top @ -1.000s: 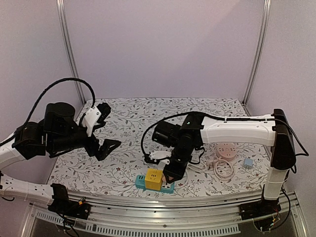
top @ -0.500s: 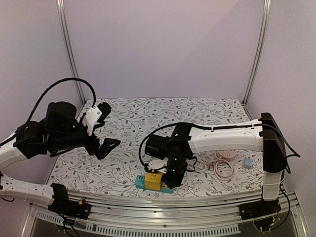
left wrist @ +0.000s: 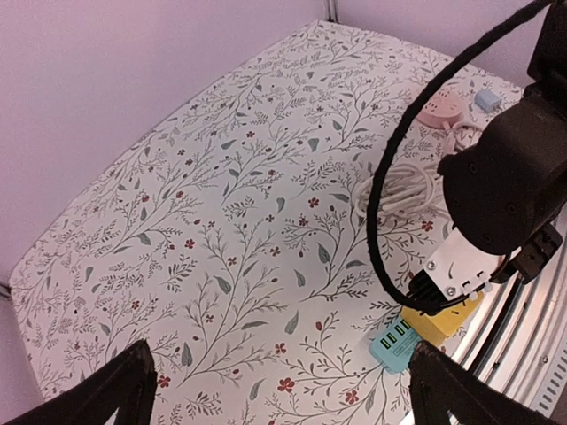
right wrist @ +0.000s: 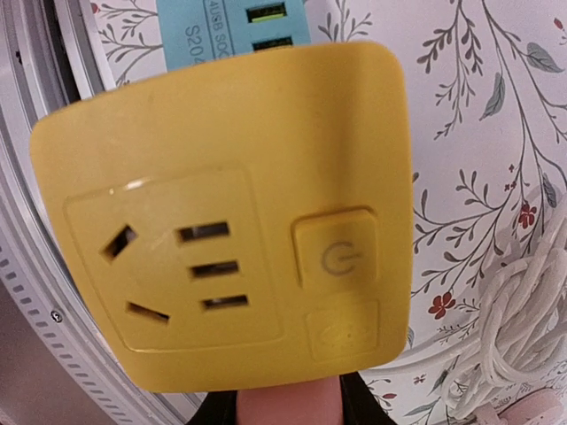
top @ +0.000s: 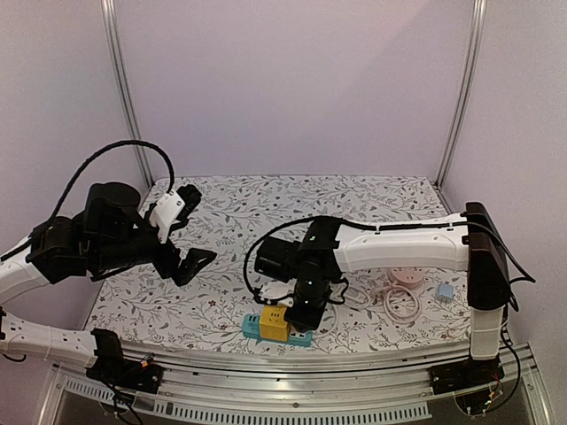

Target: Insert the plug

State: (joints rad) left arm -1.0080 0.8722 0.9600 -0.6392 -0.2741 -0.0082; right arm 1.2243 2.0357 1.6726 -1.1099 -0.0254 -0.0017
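- The pink plug (right wrist: pixel 288 405) is pinched in the closed right claw (top: pixel 297 312), just right of the yellow socket cube (right wrist: pixel 230 239) on a blue strip (right wrist: pixel 190 35) at the near edge of the table (top: pixel 239 208).
- Its prongs should be lined up with the slots, then pressed straight down.
- The left claw (top: pixel 190 228) is spread wide, with nothing held.
- The floral-patterned table is enclosed by pale lilac walls (top: pixel 292 88).

- R arm swung left & dropped lower vs 1 s ago; its elbow post shifted slightly left.
- R hand (top: pixel 299 312), clamped on pink plug (right wrist: pixel 288 403), stayed just right of yellow socket cube (top: pixel 271 322) and went lower.
- Cube's right side is now hidden by the hand in top view.
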